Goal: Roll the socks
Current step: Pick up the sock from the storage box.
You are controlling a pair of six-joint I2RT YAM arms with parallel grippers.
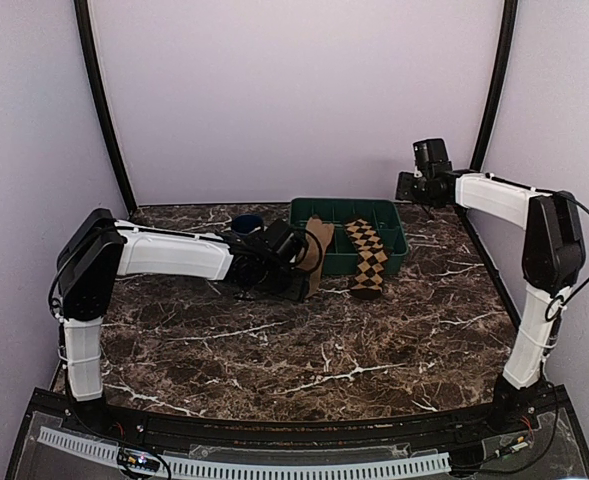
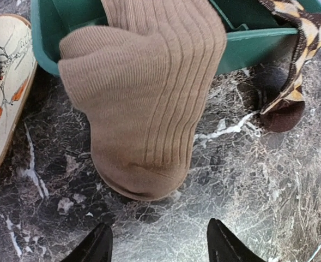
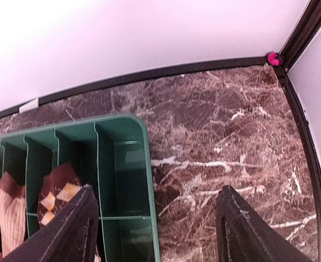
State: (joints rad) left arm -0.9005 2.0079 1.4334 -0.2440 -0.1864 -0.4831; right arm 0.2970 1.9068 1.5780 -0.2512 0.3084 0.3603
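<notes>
Tan sock (image 2: 144, 109): draped over bin (image 1: 346, 206) rim, toe on counter (image 1: 324, 350), reachable.
Argyle sock (image 1: 367, 255): likewise, at its 3 o'clock.
Left hand (image 2: 159, 225): spread, empty, facing tan toe.
Right hand (image 3: 156, 190): spread, above bin.

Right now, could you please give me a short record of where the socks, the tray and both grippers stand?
tan sock: unrolled, draped over tray front wall, toe on table
argyle sock: unrolled, draped over the same wall, toe on table
tray: green, divided, at back of table
left gripper: open, empty, low, facing tan sock's toe
right gripper: open, empty, raised over tray's right end
socks rolled: none
</notes>
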